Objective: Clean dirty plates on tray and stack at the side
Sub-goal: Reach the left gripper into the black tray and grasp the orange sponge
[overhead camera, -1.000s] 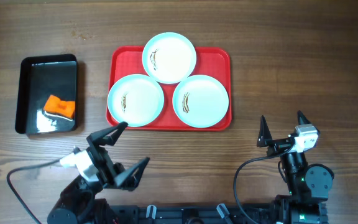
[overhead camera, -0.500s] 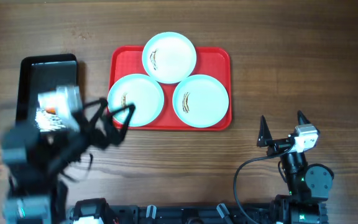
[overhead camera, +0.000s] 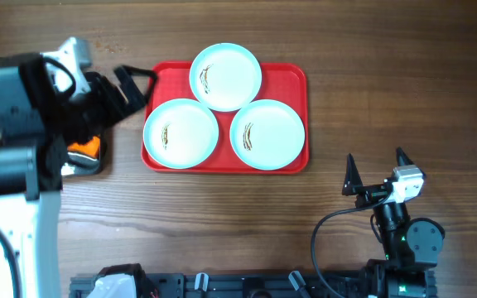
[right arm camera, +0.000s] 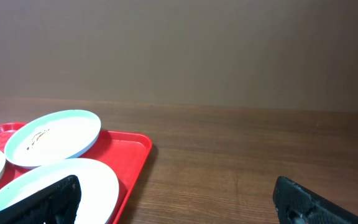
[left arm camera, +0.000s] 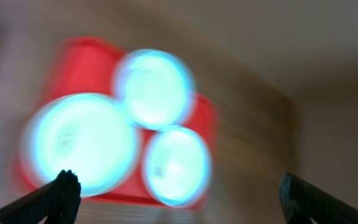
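Note:
The red tray lies mid-table with three white plates on it: a far one, a left one and a right one, each with a small brown smear. My left gripper is open and empty, raised just left of the tray. Its wrist view is blurred and shows the plates on the tray between the spread fingers. My right gripper is open and empty, near the table's front right. Its view shows three plates and the tray's corner.
A black tray at the left is mostly hidden under my left arm; an orange object in it peeks out. Bare wood lies right of the red tray.
My left arm has swung up from the table's front to the left, over the black tray, its open gripper now beside the red tray. The right arm has not moved.

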